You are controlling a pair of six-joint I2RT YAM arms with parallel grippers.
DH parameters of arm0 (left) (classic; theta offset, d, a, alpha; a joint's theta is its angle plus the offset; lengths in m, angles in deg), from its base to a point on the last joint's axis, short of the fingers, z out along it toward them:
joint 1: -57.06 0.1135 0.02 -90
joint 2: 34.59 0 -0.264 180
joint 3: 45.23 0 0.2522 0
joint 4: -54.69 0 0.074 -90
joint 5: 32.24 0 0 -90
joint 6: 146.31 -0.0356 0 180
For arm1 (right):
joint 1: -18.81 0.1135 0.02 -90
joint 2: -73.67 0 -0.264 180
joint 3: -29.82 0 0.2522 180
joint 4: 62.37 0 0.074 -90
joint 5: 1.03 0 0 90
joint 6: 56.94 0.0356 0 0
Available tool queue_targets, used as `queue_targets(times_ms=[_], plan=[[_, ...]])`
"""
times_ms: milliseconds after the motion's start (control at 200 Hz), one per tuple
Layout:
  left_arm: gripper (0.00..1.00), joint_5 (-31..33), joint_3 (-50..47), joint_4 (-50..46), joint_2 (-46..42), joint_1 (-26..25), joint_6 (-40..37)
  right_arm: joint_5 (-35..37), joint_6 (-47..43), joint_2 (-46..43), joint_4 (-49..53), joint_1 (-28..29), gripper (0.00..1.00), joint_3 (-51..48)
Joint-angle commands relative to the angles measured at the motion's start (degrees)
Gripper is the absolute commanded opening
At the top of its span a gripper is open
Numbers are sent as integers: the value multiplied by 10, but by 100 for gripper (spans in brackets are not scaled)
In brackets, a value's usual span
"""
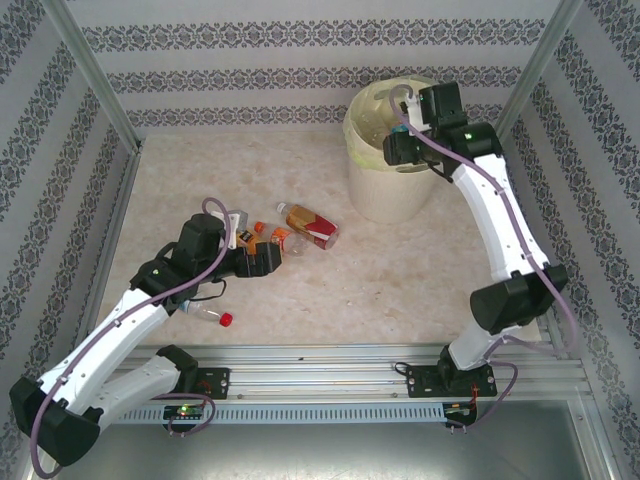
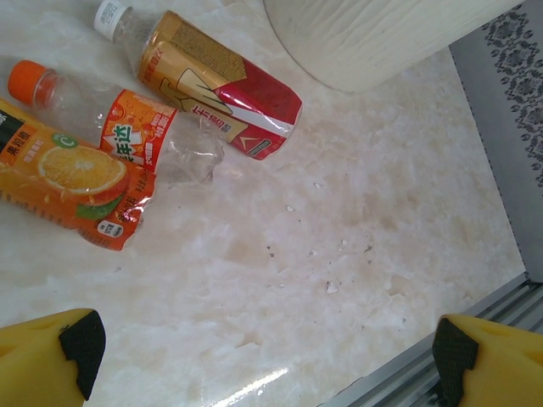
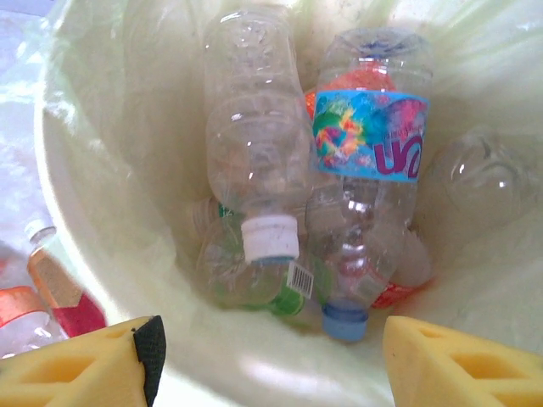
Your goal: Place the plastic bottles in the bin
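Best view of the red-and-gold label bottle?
Left wrist: the red-and-gold bottle lies whole and close, label clear. Top external shows it small beside the bin; right wrist catches a part beyond the bin's rim.

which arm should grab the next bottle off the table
Left. Its open left claw hovers right by the orange juice bottle and red-label bottle on the table. The right claw hangs over the bin, far from them.

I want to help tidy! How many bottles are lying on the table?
4: red-and-gold bottle, orange-capped bottle and orange-juice bottle together mid-table; red-capped bottle by the left arm. More may hide under it.
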Motion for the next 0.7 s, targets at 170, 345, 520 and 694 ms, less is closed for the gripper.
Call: queue_targets(times_ms=[170, 345, 520, 694], plan=[[100, 23, 48, -29, 59, 4, -25, -19, 53, -169, -52, 73, 70, -150], [100, 17, 75, -42, 105, 26, -26, -36, 97, -266, -105, 129, 70, -276], [100, -3, 80, -50, 110, 45, -41, -38, 111, -290, -124, 178, 68, -343], [100, -9, 67, -61, 68, 47, -76, -21, 118, -262, -154, 234, 68, -369]])
